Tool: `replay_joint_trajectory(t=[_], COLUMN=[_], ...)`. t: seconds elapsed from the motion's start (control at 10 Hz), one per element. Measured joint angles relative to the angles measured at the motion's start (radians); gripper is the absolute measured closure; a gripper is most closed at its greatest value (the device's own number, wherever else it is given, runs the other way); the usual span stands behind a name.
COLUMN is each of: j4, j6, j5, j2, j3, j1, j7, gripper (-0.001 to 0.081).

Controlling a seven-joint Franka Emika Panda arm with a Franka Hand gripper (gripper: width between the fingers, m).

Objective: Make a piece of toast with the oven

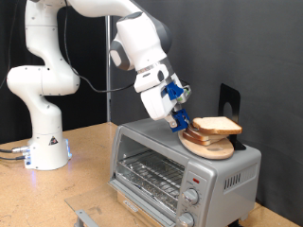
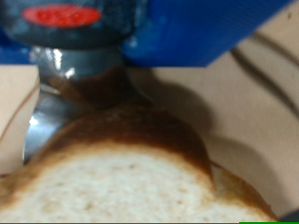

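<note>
The silver oven [image 1: 180,170] stands on the wooden table, its wire rack [image 1: 150,176] showing at the front. On its roof lies a round wooden board [image 1: 210,148] carrying a small stack of bread. The top piece of toast [image 1: 218,125] is pale with a tan-brown crust. My gripper [image 1: 178,119] comes down at a slant, its blue-mounted fingertips at the edge of that slice nearest the exterior view's left. In the wrist view the slice [image 2: 121,177] fills the lower part of the frame, blurred and very close, with the dark handle and metal neck of a held utensil just beyond its crust.
Two round knobs [image 1: 189,198] and a red light [image 1: 192,178] sit on the oven's front panel. A black stand [image 1: 228,102] rises behind the bread. The arm's white base [image 1: 45,147] stands at the exterior view's left. A grey flat piece [image 1: 83,216] lies at the bottom edge.
</note>
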Motion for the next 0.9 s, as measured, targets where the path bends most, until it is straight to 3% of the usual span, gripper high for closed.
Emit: replay_joint_trajectory(t=[0.2,0.4,0.7,0.9], j4=[-0.028,-0.064,-0.113,-0.137], j6=[0.025,-0.005,-0.095,-0.184], j5=[0.145,0.248,0.424,0.451], j2=[-0.009,-0.042,-0.131,-0.199], j3=[-0.007,-0.029,-0.084,-0.130], j1=[0.006,0.006,0.008,0.007], j7=[-0.156,-0.282,-0.435,-0.457], gripper=[0.0315,0.0315,0.0315,0.0315])
